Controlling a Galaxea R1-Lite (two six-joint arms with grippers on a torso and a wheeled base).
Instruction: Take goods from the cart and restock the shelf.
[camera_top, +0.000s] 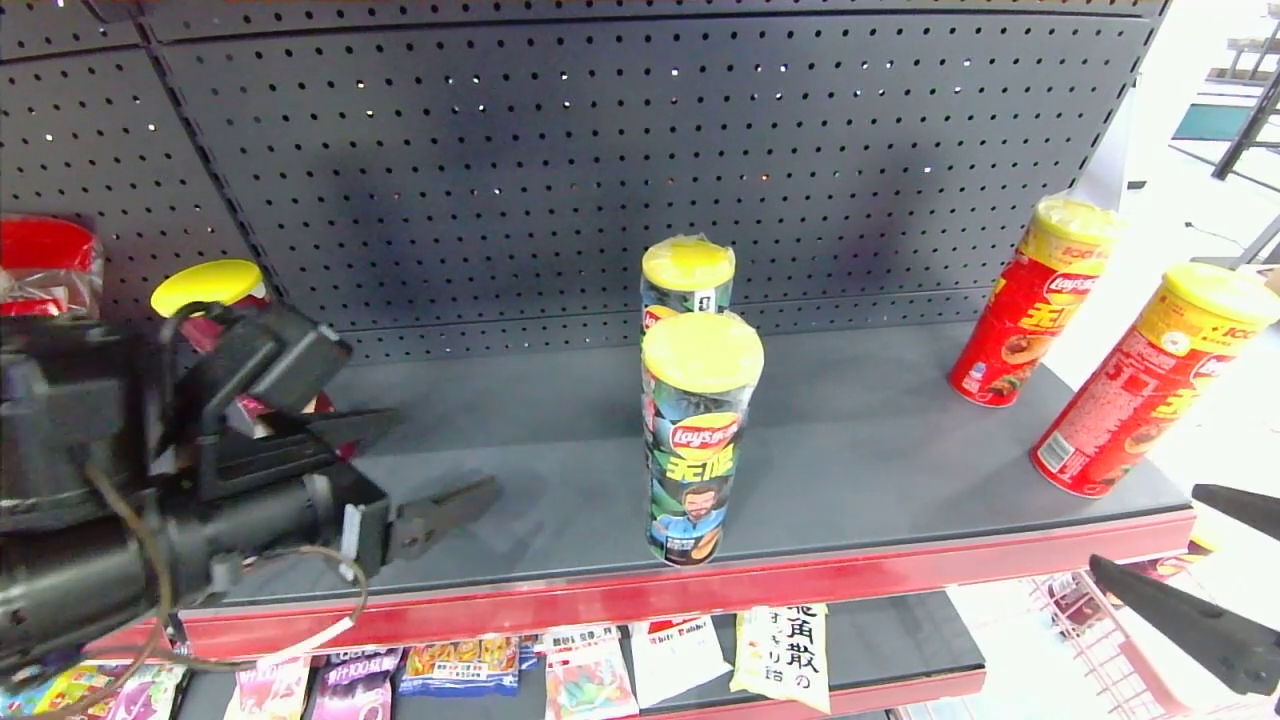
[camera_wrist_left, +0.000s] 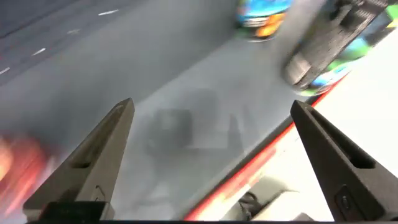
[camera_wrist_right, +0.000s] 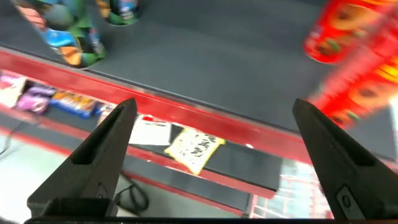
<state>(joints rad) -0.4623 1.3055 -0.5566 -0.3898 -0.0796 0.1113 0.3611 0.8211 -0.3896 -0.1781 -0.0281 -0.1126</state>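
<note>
Both arms were empty-handed in this one. The left gripper (camera_top: 445, 452) hung over the bare left part of the shelf (camera_top: 880, 440), at the lower left of the head view, with its fingers spread wide and nothing between them. The left wrist view showed the same: two open fingers (camera_wrist_left: 93, 165) over grey shelf board. The right gripper (camera_top: 1145, 528) sat at the lower right corner, below the shelf's red front edge and out in front of it, also wide open and holding nothing.

Five chip cans were standing on the shelf. A green can (camera_top: 700, 440) stood near the front edge at frame centre, with a second green can (camera_top: 687, 275) right behind it. Two red cans (camera_top: 1035, 300) stood at the right end. Another yellow-lidded can (camera_top: 205, 285) peeked out behind the left arm, upper left.

Looked like the gap between placements, so the step in hand was probably fetching the next item. The pink wire cart (camera_top: 1130, 680) was at the bottom right, just under the right gripper, so that arm seemed the natural one to dip in. Whatever it grabbed would want one of the open stretches on either side of the green cans.
</note>
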